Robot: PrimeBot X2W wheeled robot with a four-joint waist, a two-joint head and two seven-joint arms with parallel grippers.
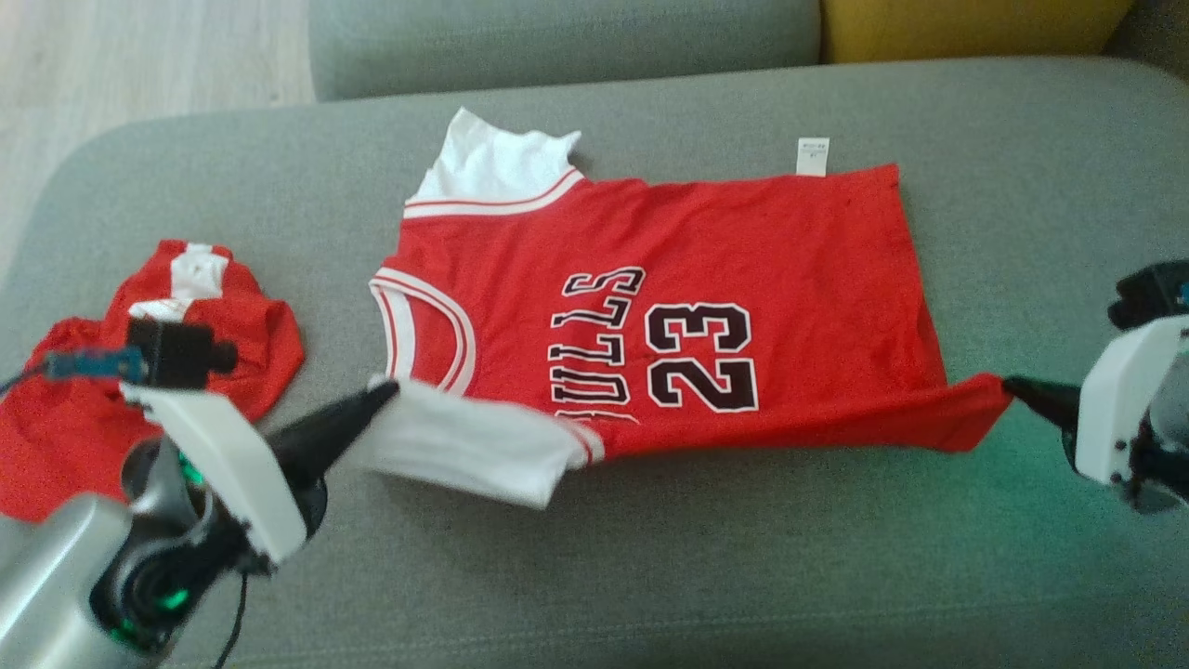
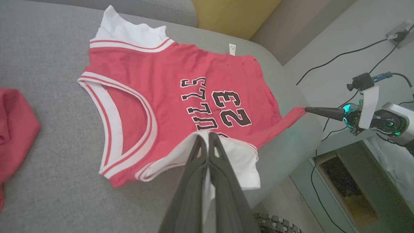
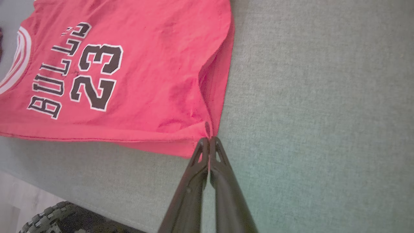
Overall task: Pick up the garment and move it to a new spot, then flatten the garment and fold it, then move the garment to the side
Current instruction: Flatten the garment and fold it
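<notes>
a red basketball jersey, printed "bulls 23" in black with white outlines, lay spread over the middle of the grey sofa seat. its collar pointed toward the seat's left end and its hem toward the right end. most of the cloth rested flat on the seat. the edge nearest the seat's front was pulled into a taut line between the two grippers and looked slightly raised off the seat.

the left gripper was clenched on the near white sleeve, fingers pressed together with white cloth pinched at their tips, above the seat's front left part. the right gripper was clenched on the jersey's near hem corner, which was drawn out to a point toward the seat's right end.

the far white sleeve lay flat toward the back of the seat. a small white care label stuck out from the far hem edge, also toward the back.

a crumpled red garment with white patches sat on the seat's left end, apart from the jersey.

behind the seat stood a grey backrest cushion and beside it a yellow cushion. pale wooden floor showed beyond the seat's left back corner.
</notes>
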